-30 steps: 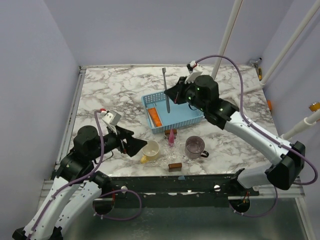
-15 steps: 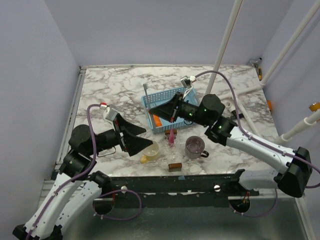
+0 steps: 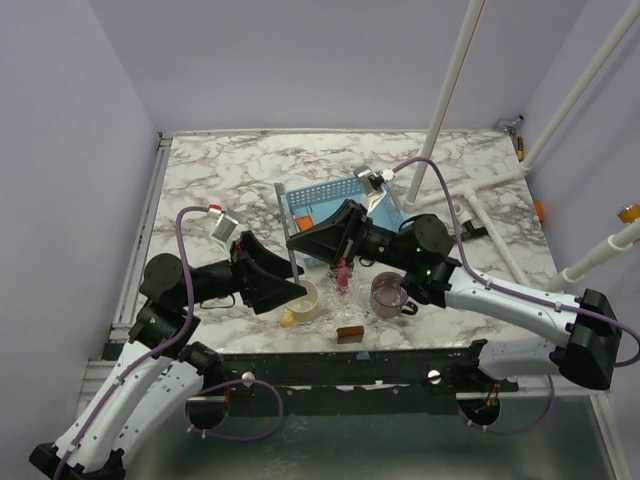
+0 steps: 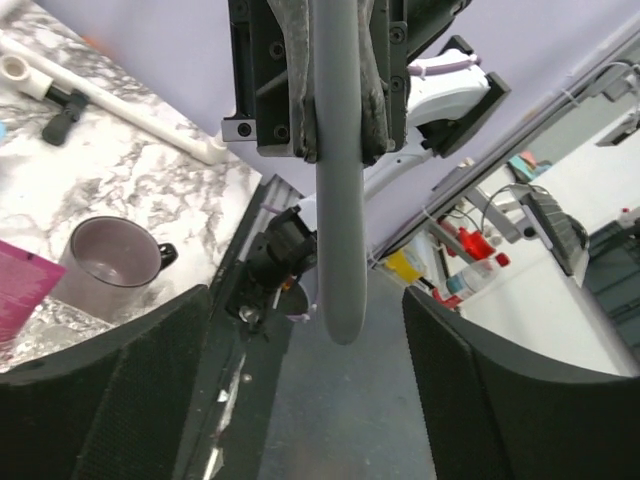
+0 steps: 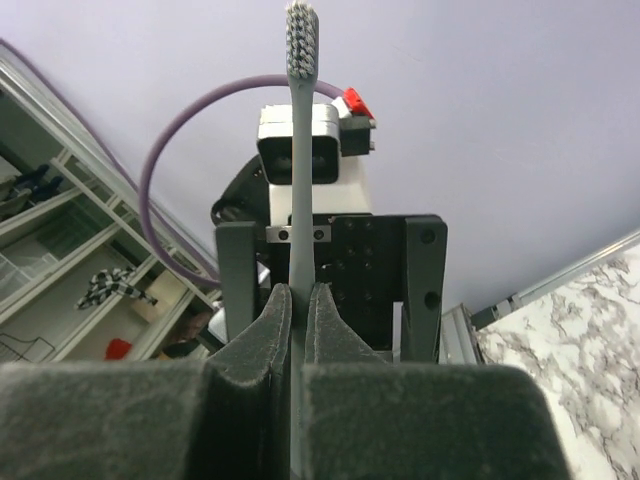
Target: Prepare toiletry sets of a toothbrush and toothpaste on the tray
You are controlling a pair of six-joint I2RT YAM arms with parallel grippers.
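My left end effector (image 3: 297, 282) is spread wide on both sides of the toothbrush (image 3: 283, 215), not touching it. My right end effector (image 3: 295, 240) pinches it upright above the desk (image 3: 220, 190). Orange toothpaste (image 3: 303, 218) lies in the tray (image 3: 335, 188). Brush and pink toothpaste (image 3: 343, 272) are not yet inside.

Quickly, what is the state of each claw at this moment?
Left claw: open, gripping nothing.
Right claw: closed on the thin, long, grey toothbrush.
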